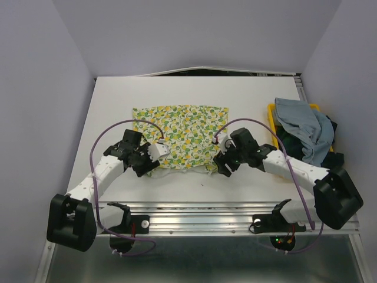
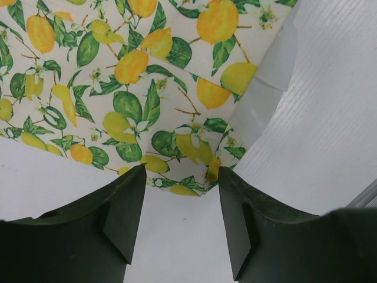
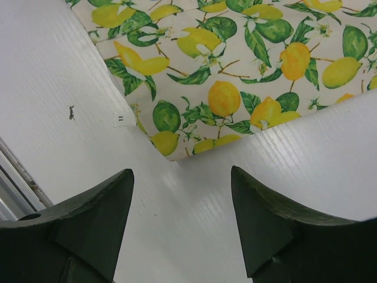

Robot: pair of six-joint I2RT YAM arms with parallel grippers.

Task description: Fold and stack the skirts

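Note:
The lemon-print skirt point(image 1: 182, 132) lies spread flat in the middle of the white table. My left gripper point(image 1: 158, 154) is open and empty at the skirt's near left corner; that corner point(image 2: 188, 177) lies just beyond the fingertips in the left wrist view. My right gripper point(image 1: 221, 160) is open and empty at the near right corner, which shows in the right wrist view point(image 3: 177, 147) a little beyond the fingers. The light blue-grey skirt point(image 1: 303, 127) lies heaped on the yellow tray point(image 1: 272, 115) at the right, with dark cloth point(image 1: 333, 131) under it.
The white table point(image 1: 253, 94) runs to grey walls at back and sides. A metal rail point(image 1: 206, 209) runs along the near edge, by the arm bases. A small dark speck point(image 3: 71, 112) lies on the table near the right gripper.

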